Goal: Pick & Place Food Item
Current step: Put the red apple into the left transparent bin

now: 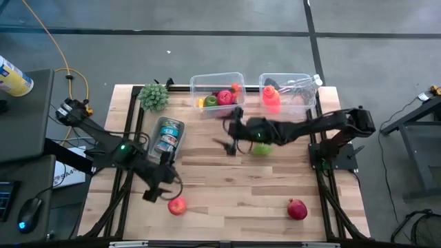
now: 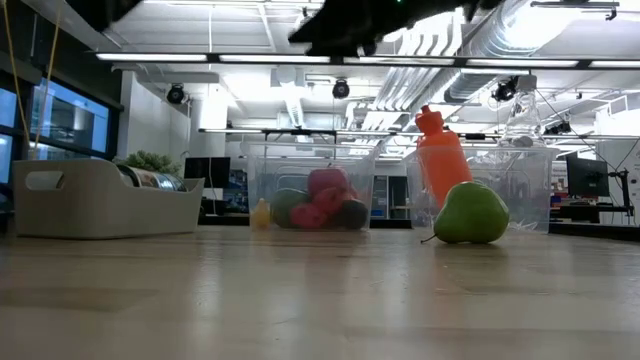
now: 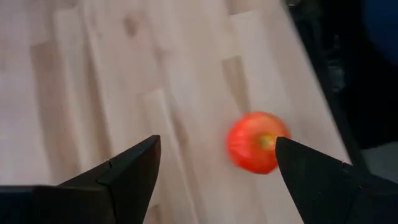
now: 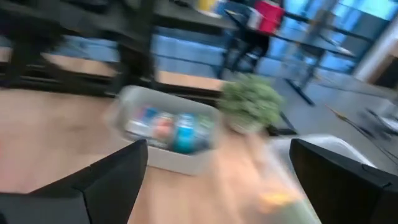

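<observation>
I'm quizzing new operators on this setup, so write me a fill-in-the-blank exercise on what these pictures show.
1. The left gripper, jaws open, is beside a small ____ fruit near the table's front edge.
2. The green pear lies on the wooden ____, outside both clear bins.
3. The orange bottle stands in the ____ of the two clear bins.
4. The grey tray holds ____, next to the green plant.

Missing words: red; table; right; cans
</observation>
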`<state>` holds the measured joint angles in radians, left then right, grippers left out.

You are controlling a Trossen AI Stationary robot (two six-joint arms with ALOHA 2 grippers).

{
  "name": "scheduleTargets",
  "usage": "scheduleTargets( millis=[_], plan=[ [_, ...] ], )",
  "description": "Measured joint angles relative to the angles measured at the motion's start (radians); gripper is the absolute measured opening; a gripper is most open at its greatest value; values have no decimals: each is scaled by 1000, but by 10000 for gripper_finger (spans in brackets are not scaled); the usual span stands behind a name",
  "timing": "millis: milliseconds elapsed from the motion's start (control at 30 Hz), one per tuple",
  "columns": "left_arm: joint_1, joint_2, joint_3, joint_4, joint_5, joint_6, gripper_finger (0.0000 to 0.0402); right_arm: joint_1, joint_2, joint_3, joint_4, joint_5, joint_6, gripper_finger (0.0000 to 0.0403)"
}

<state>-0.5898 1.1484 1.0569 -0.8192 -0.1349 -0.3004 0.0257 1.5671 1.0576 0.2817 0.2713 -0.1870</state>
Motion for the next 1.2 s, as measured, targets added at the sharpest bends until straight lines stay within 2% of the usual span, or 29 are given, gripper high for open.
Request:
scheduleTargets(
  millis=[300,467,733,933,1200],
  plan=[
    [-125,0,0,93,0,-4,306,203,1,0,-36,-28,31,378],
    [-136,0,0,142,2,-11,306,268,1,0,-46,-12,59,377],
    [-135,0,0,141,-1,15,306,311,1,0,-132,-13,115,377],
    [-134,0,0,143,-112,15,306,310,2,0,-172,-12,168,377],
    [-141,31,0,148,-137,-36,306,311,2,0,-171,-12,209,376]
  ],
)
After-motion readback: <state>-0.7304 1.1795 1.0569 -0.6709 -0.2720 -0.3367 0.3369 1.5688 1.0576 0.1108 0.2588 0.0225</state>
